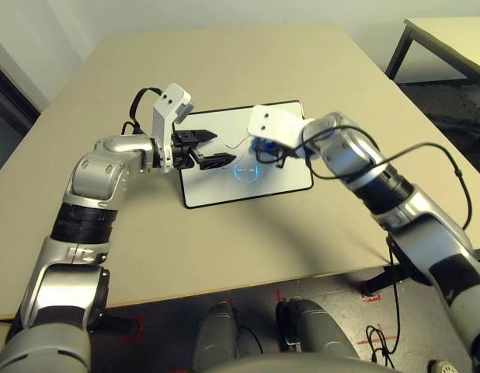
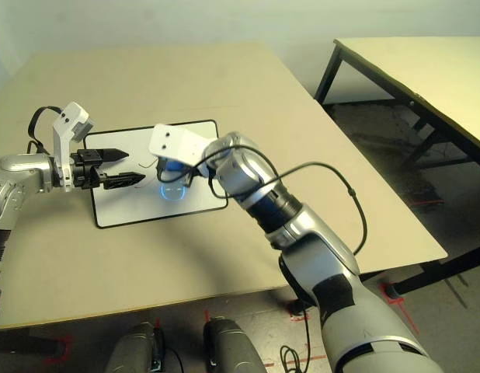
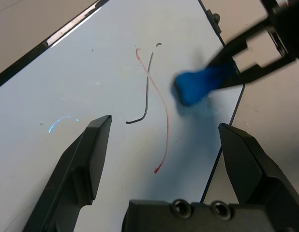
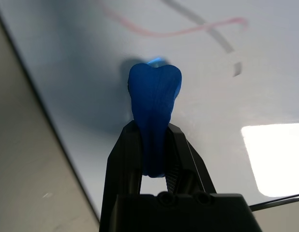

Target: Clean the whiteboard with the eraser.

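Blue foam pinched between two black fingers: the right gripper (image 4: 154,159) is clenched on the eraser (image 4: 154,104), whose free end juts out past the fingertips and points down at the whiteboard (image 1: 283,180). The wrist camera does not settle whether that end is pressing on the white surface or hanging just above it; a soft shadow lies beneath it.

The whiteboard lies flat on a beige table (image 1: 224,62), in front of the robot and slightly turned against the table's edges, its thin black frame and rounded corners showing. Two marks cross near its middle: a thin dark line (image 3: 147,87) and a longer red curve (image 3: 161,111). The eraser sits just beside these strokes, toward the right end of the board, apart from them.

The left gripper (image 1: 205,149) hovers over the opposite part of the board, its two black fingers (image 3: 84,159) spread wide with nothing between them. Seen from its wrist, the scribbles lie in the gap ahead of the fingers, with the blue block and the right gripper's fingertips beyond.

From the head cameras, both silver forearms reach in over the near table edge, left arm from the left, right arm from the right, and the two grippers face each other above the board. A black cable (image 2: 333,175) loops off the right forearm. A second table (image 2: 426,70) stands further off on the robot's right, on dark legs over a grey floor.
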Action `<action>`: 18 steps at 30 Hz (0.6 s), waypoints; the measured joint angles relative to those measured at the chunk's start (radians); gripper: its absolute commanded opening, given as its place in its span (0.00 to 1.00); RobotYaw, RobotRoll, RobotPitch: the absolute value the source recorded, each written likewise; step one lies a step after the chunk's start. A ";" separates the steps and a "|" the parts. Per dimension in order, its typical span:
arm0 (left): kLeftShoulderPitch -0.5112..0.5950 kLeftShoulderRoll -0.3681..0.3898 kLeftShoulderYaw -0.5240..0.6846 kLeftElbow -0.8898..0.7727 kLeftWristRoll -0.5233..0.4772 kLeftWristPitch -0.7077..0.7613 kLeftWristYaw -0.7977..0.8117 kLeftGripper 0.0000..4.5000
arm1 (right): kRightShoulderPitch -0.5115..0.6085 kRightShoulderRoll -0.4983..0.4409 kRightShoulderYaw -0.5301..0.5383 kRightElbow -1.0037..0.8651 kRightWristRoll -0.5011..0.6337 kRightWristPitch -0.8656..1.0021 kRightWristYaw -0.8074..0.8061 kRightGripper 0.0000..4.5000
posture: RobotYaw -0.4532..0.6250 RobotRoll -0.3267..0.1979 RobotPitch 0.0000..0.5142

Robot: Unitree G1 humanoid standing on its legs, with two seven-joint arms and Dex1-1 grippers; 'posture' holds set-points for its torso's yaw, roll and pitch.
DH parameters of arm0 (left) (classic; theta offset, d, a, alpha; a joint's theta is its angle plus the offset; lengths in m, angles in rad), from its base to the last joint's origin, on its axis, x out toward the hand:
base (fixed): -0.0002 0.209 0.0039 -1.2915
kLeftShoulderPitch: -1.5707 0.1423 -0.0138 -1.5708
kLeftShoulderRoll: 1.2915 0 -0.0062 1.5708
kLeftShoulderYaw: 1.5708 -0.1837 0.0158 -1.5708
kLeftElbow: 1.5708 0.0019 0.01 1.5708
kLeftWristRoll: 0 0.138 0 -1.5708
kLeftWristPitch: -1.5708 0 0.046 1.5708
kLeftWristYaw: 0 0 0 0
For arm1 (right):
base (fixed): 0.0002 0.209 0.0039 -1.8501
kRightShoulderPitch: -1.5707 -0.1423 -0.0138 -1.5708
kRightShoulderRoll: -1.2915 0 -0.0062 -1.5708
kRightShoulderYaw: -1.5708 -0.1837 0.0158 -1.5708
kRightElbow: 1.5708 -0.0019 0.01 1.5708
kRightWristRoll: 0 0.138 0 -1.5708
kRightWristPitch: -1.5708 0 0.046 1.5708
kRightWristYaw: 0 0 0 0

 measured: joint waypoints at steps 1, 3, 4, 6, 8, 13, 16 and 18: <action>0.000 0.001 0.000 -0.001 0.000 0.000 0.000 1.00 | -0.010 0.007 0.000 0.025 -0.001 -0.009 -0.002 0.14 | 0.38 0.62 0.16; 0.000 0.004 0.000 -0.002 0.000 0.001 0.000 1.00 | -0.061 0.034 -0.008 0.122 -0.002 -0.050 -0.023 0.14 | 0.38 0.62 0.16; 0.000 0.004 0.000 -0.002 0.000 0.001 0.000 1.00 | -0.100 0.051 -0.020 0.187 -0.003 -0.083 -0.046 0.14 | 0.38 0.62 0.15; 0.000 0.004 0.000 -0.003 -0.001 0.001 0.000 1.00 | -0.172 0.068 -0.052 0.297 -0.006 -0.136 -0.092 0.14 | 0.38 0.62 0.15; 0.001 0.006 0.000 -0.003 -0.001 0.001 -0.001 1.00 | -0.231 0.074 -0.087 0.408 -0.018 -0.195 -0.126 0.14 | 0.39 0.62 0.15; 0.002 0.008 0.000 -0.004 -0.001 0.002 0.000 1.00 | -0.223 0.081 -0.097 0.429 -0.027 -0.233 -0.121 0.14 | 0.39 0.62 0.14; 0.005 0.010 0.001 -0.006 -0.001 0.003 0.000 1.00 | -0.136 0.054 -0.082 0.277 -0.033 -0.172 -0.066 0.14 | 0.39 0.62 0.14; 0.005 0.011 0.001 -0.007 -0.001 0.003 0.000 1.00 | -0.073 0.040 -0.062 0.171 -0.034 -0.119 -0.028 0.14 | 0.39 0.62 0.14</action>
